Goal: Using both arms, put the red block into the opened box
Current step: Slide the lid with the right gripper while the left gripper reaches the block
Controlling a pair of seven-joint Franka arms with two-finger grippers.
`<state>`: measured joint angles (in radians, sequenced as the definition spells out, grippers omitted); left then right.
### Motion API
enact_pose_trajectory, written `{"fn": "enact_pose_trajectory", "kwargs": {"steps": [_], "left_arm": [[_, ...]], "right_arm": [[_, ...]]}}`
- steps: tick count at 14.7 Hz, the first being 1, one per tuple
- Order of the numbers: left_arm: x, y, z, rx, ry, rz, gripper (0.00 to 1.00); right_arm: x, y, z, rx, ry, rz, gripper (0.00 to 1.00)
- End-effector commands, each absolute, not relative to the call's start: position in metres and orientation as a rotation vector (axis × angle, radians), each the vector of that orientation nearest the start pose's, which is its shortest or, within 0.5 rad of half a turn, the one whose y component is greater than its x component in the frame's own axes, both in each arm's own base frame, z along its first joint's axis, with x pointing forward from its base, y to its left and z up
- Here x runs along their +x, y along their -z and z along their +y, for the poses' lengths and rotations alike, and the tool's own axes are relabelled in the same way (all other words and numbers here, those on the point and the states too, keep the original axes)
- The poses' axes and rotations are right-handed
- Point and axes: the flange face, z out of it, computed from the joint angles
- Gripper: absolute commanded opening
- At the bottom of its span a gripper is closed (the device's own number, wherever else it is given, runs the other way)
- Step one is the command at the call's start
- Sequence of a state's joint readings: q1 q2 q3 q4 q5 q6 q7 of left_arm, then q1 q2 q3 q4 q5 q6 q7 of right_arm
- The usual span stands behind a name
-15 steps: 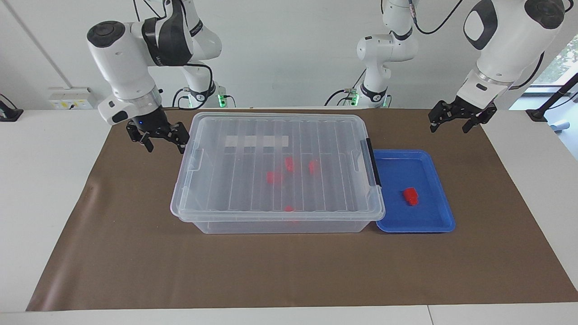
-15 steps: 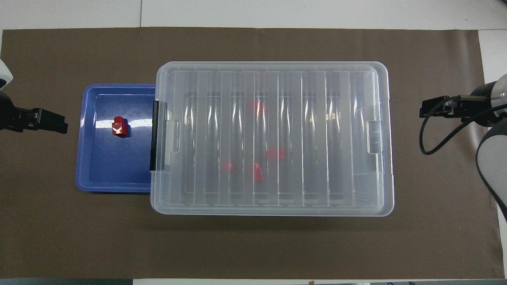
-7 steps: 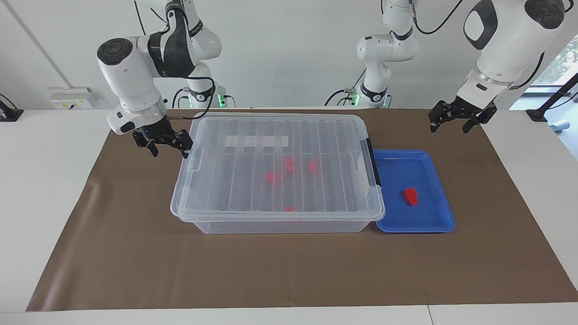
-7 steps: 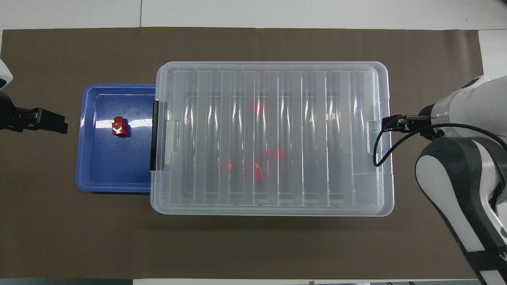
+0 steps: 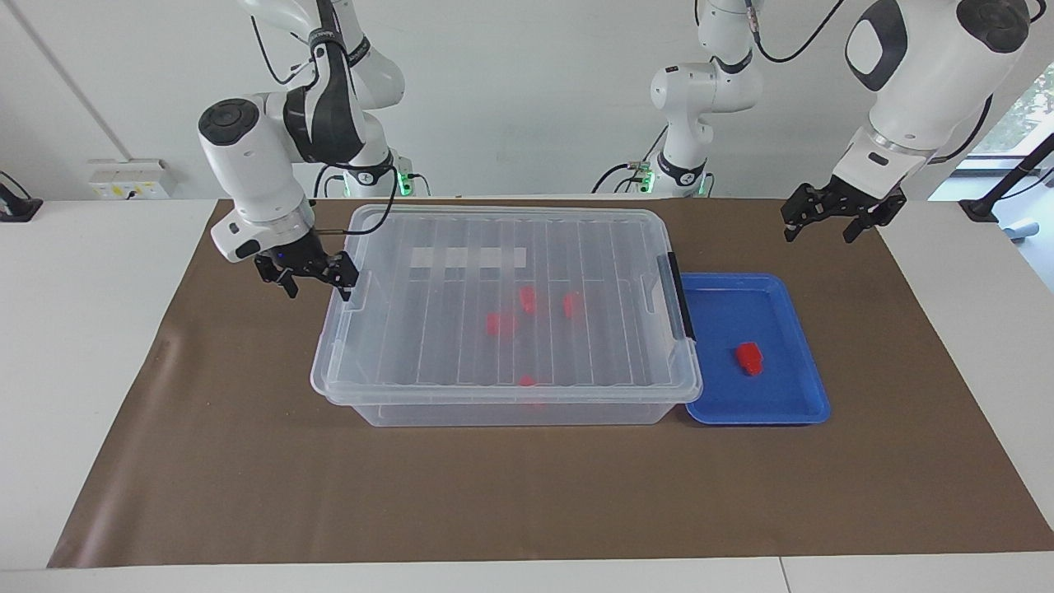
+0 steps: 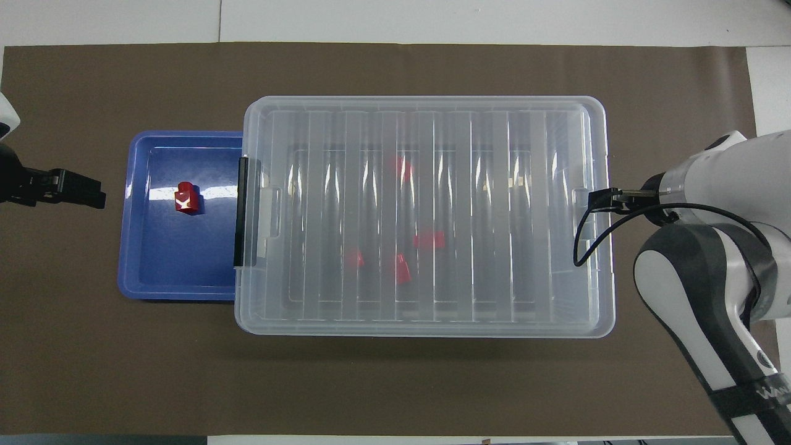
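**While lid stays on box, right fingers sit at its end**

Nearest the robots, left gripper [image 5: 832,221] hangs above the brown mat [image 5: 527,494] at the left arm's end, fingers apart, holding nothing. Right gripper [image 5: 313,276] is at the box's [image 5: 506,387] end tab toward the right arm's side, fingers spread, contact unclear. Box lid [image 6: 426,216] closed; several red blocks [image 6: 401,269] visible inside through it. Beside the box's latch end, the blue tray [image 6: 179,287] touches it; the red block [image 6: 186,198] stands in the tray. White surface [image 5: 82,329] under the mat.
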<state>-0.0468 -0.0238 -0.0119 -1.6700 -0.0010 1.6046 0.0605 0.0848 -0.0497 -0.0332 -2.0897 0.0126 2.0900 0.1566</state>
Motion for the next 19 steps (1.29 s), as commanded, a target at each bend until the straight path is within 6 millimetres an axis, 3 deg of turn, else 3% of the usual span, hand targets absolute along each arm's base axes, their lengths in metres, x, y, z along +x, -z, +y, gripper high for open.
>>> {"fn": "enact_pose_trajectory", "kwargs": {"steps": [1, 5, 9, 11, 14, 19], "left_arm": [[0.541, -0.594, -0.029, -3.116, -0.048, 0.191, 1.00], [0.538, -0.594, -0.052, -3.114, -0.064, 0.226, 1.00], [0.542, -0.591, -0.049, -3.116, -0.014, 0.215, 1.00], [0.543, -0.577, -0.043, -3.117, 0.062, 0.203, 1.00], [0.546, -0.543, -0.043, -3.118, 0.108, 0.205, 1.00], [0.556, -0.465, -0.039, -3.119, 0.130, 0.194, 1.00]], "right_arm": [[0.536, -0.448, 0.011, -3.114, 0.089, 0.124, 1.00], [0.536, -0.448, -0.028, -3.122, 0.097, 0.073, 1.00], [0.534, -0.448, -0.063, -3.129, 0.096, 0.031, 1.00], [0.533, -0.448, -0.087, -3.137, 0.098, 0.006, 1.00], [0.529, -0.449, -0.108, -3.146, 0.094, -0.039, 1.00], [0.523, -0.453, -0.152, -3.153, 0.107, -0.114, 1.00]]}}
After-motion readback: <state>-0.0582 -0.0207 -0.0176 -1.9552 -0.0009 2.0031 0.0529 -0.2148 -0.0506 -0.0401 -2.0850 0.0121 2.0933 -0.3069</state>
